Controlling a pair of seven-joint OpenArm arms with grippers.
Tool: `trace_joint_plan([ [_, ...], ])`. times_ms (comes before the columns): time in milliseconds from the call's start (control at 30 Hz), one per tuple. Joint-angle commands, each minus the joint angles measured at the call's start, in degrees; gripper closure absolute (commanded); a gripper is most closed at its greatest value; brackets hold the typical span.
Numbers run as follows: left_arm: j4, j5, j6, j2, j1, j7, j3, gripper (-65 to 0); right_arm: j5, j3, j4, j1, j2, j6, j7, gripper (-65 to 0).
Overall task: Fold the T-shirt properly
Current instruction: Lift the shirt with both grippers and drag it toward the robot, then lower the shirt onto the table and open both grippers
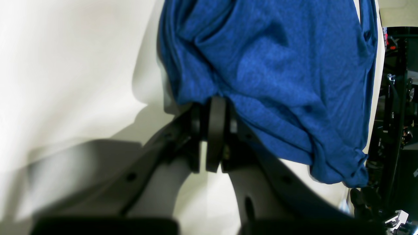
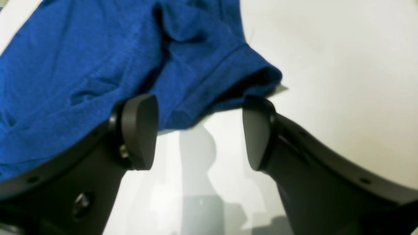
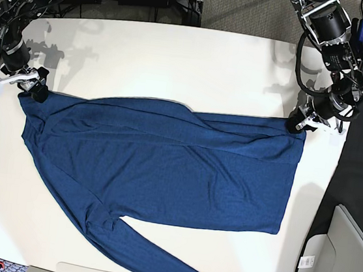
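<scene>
The T-shirt lies spread on the white tabletop, its long axis running left to right, one sleeve trailing toward the near edge. The left gripper, at the far-right corner of the cloth, has its jaws pressed together with a fold of the hem pinched between them. The right gripper, at the far-left corner, stands with jaws wide apart and empty; the fabric edge lies just ahead of them, between the pads' line, so a short advance should take it.
</scene>
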Motion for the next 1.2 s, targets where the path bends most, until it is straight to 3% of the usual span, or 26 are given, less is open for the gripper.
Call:
trace_joint_plan([
  [0, 0.60, 1.09, 0.29, -0.63, -0.33, 0.72, -0.07, -0.1, 0.36, 0.14, 0.49, 2.07, 0.53, 0.20, 1.34, -40.1],
  [333, 0.51, 1.09, 0.29, -0.63, -0.33, 0.72, 0.02, -0.1, -1.22, 0.23, -6.27, 5.06, -2.11, 0.20, 1.52, -38.5],
  [400, 0.51, 1.09, 0.29, -0.63, -0.33, 0.72, 0.02, -0.1, -1.40, 0.23, -7.15, 6.56, -2.37, 0.20, 1.61, -31.6],
  [533, 0.51, 1.09, 0.29, -0.63, -0.33, 0.72, 0.02, -0.1, -1.40, 0.41, -8.65, 8.14, -2.46, 0.20, 1.61, -3.7],
  [567, 0.51, 1.09, 0.29, -0.63, -0.33, 0.72, 0.02, -0.1, -1.40, 0.76, -8.38, 8.05, -2.37, 0.20, 1.26, 0.0],
  [933, 5.17, 1.09, 0.11, -4.85, 4.77, 0.90, -0.16, -0.1, -0.26, 0.94, -2.23, 0.31, -2.46, 0.64, 1.08, -0.5],
  [1167, 12.20, 1.09, 0.11, -4.85, 9.61, 3.18, -0.24, -0.1, 8.53, 0.94, -1.44, -5.22, -2.55, 0.64, -1.47, -0.5],
])
